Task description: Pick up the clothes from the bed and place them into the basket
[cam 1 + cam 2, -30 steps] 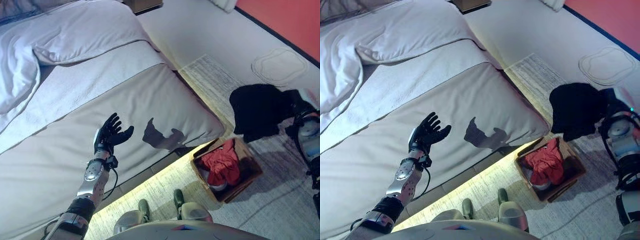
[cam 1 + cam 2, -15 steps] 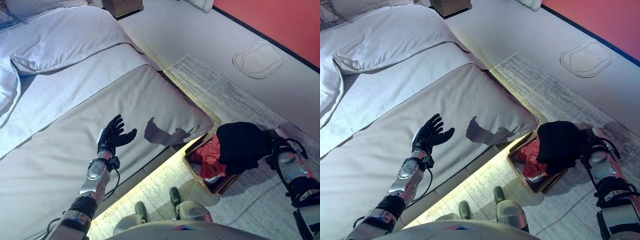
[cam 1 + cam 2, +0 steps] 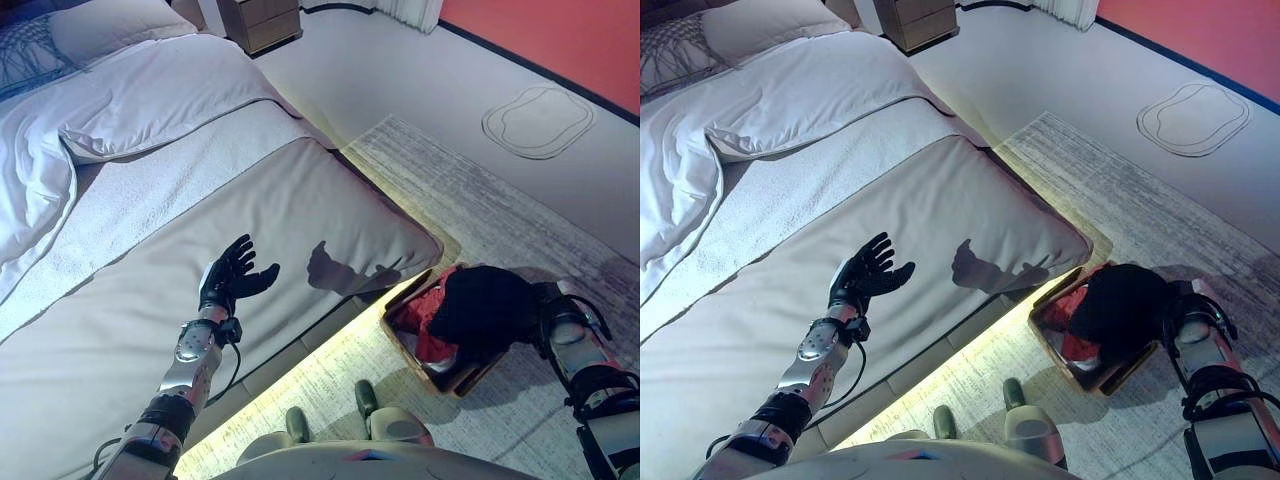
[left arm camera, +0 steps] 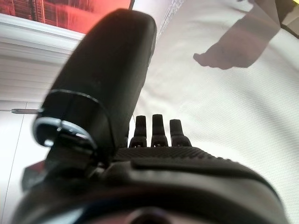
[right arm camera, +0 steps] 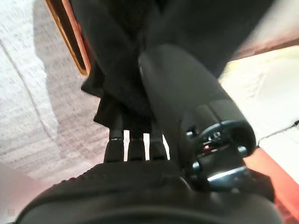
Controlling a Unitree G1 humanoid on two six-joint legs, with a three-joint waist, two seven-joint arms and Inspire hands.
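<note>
Over the basket [image 3: 466,372] — black garment [image 3: 482,308] now lower, right robot hand [image 5: 140,116] gripping.

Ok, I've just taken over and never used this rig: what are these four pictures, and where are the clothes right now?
The two wide pictures come from the humanoid robot's head camera, looking down at a bed and a rug. The two close pictures come from a camera on each wrist. The left hand hovers open and empty over the bed, as the left wrist view confirms. The right hand grips a black garment over the brown basket on the rug beside the bed. A red garment already lies in that basket. No other clothes show on the visible part of the bed.
</note>
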